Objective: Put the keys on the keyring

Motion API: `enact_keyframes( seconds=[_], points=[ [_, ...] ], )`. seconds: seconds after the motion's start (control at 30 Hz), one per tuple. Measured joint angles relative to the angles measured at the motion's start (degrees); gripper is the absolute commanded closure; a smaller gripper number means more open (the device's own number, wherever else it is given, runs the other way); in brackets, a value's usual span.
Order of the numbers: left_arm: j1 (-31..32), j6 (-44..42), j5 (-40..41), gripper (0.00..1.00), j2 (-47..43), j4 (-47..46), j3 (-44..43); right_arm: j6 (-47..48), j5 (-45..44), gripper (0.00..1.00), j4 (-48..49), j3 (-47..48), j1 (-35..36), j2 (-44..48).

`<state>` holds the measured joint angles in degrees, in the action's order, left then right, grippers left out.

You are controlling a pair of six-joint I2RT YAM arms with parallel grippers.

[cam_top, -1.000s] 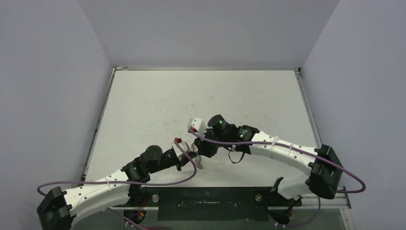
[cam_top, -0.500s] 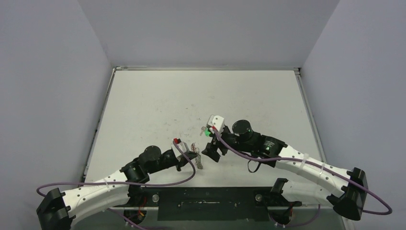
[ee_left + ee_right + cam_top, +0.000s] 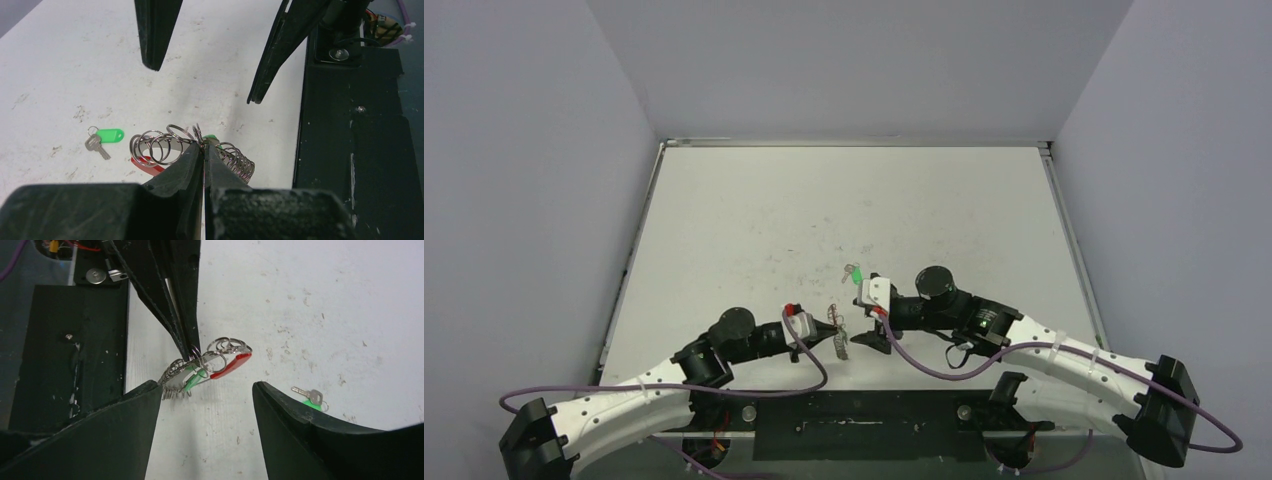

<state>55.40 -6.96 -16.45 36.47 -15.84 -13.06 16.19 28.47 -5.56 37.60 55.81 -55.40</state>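
Note:
My left gripper [image 3: 829,326] [image 3: 204,146] is shut on one loop of the keyring [image 3: 838,338] [image 3: 161,146], a chain of silver wire rings with a curved red segment [image 3: 146,165]. It holds the keyring well above the table. A green tag [image 3: 194,380] hangs among the rings. A small silver key with a green tag [image 3: 854,272] [image 3: 102,138] [image 3: 311,396] lies loose on the table, beyond the keyring. My right gripper [image 3: 867,332] [image 3: 205,392] is open and empty. It faces the keyring [image 3: 212,360] from the right, with the left fingers [image 3: 182,335] across from it.
The black base plate [image 3: 854,420] [image 3: 350,150] [image 3: 60,340] runs along the table's near edge, close beside both grippers. White walls enclose the table on three sides. The white tabletop [image 3: 824,210] stretches away behind the key.
My right gripper has turned and risen a little beside the keyring. The green-tagged key now lies uncovered on the table. My left gripper has shifted slightly nearer, still holding the ring.

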Motion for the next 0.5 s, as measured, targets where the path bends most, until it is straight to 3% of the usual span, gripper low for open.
enact_keyframes(
  seconds=[0.2,0.5],
  points=[
    [0.0,-2.6,-3.9,1.0,0.0,-0.9,0.8,5.5,7.5,0.54,3.4,-0.3,0.0,-2.9],
    [0.0,-3.3,-5.7,1.0,0.1,-1.9,0.9,11.9,12.3,0.61,7.6,-4.7,0.0,-2.3]
  ],
)
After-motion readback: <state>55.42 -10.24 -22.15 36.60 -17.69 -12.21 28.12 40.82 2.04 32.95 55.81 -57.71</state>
